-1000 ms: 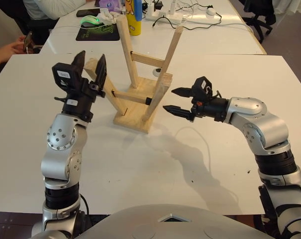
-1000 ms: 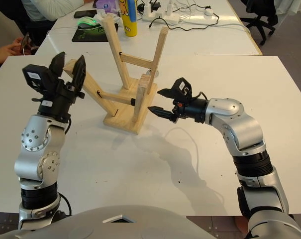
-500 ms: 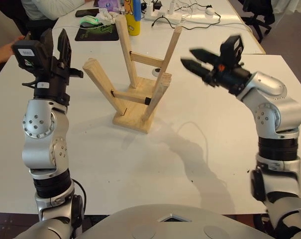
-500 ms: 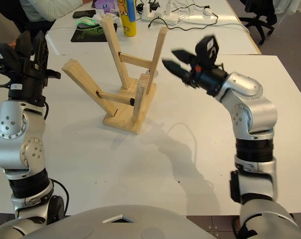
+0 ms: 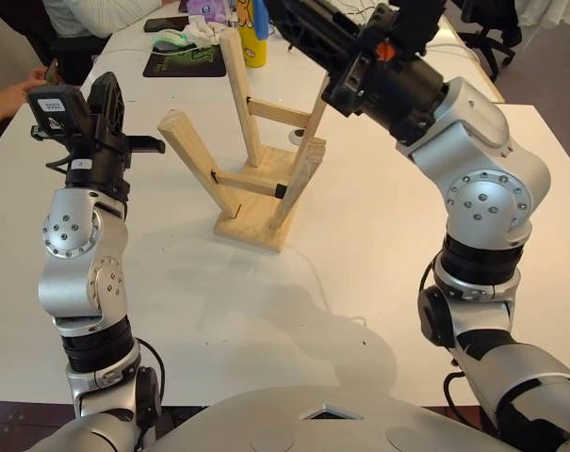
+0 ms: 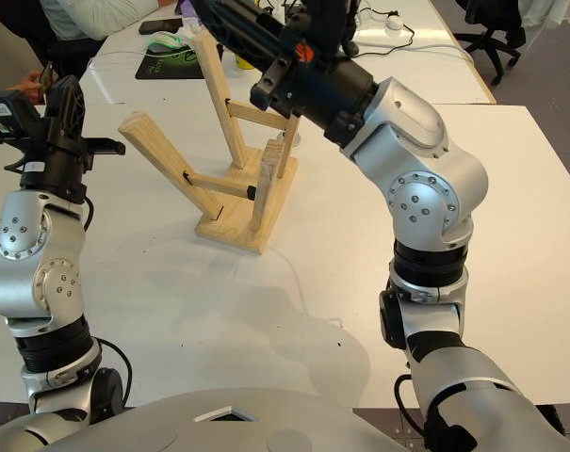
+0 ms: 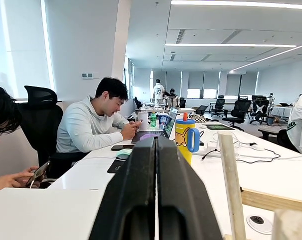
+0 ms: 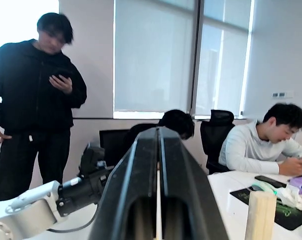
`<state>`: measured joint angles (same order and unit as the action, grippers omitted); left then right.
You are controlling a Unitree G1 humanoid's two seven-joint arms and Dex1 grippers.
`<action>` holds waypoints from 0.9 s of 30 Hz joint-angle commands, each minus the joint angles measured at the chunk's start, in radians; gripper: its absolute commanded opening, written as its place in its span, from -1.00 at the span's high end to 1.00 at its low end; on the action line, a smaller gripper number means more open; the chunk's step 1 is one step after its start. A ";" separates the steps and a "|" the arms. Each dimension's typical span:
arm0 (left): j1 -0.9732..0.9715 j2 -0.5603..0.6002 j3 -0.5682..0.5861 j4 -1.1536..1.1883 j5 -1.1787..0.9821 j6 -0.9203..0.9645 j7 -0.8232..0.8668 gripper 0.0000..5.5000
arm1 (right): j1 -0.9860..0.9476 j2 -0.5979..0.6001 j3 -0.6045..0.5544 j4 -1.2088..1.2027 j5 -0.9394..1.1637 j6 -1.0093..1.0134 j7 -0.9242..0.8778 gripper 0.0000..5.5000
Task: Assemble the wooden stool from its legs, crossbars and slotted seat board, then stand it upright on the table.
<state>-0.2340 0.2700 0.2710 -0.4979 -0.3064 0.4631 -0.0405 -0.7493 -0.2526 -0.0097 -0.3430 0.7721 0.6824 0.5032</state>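
Both clenched, empty: left gripper (image 7: 155, 142) high at 9 o'clock of stool (image 5: 256, 224), right gripper (image 8: 158, 131) above its 12 o'clock. Stool legs-up, seat flat, mid-counter (image 5: 360, 311). Risk of clipping legs (image 5: 242, 94) on descent, toppling it or popping a crossbar (image 5: 280, 113).

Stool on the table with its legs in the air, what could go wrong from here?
The stool stands seat down, legs up, unheld. The right pincer hangs close by the leg tops; a swing could knock it over. Both pincers look shut, so the left pincer too would bump rather than grip. The yellow bottle just behind could get toppled.
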 commanded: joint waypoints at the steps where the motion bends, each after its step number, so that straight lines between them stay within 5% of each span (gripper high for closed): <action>1: 0.004 -0.003 0.001 0.005 0.002 0.016 0.004 1.00 | -0.156 0.034 -0.094 0.040 0.066 -0.040 -0.034 1.00; 6: -0.006 0.003 0.004 0.004 0.000 0.026 0.002 1.00 | -0.130 0.024 -0.098 0.029 0.091 -0.023 -0.040 1.00; 12: -0.013 0.000 0.000 0.008 0.001 0.028 0.001 1.00 | 0.234 -0.128 0.263 0.056 -0.230 -0.099 0.092 1.00; 16: -0.014 0.001 -0.003 0.013 0.003 0.027 -0.002 1.00 | 0.289 -0.168 0.343 0.088 -0.347 -0.181 0.127 1.00; 27: 0.000 -0.003 -0.004 0.014 0.006 0.024 0.001 1.00 | -0.140 0.024 -0.102 0.144 -0.040 -0.253 -0.067 1.00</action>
<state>-0.2370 0.2682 0.2689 -0.4865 -0.3054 0.4808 -0.0424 -0.7367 -0.2414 -0.0132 -0.2209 0.6637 0.4427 0.4818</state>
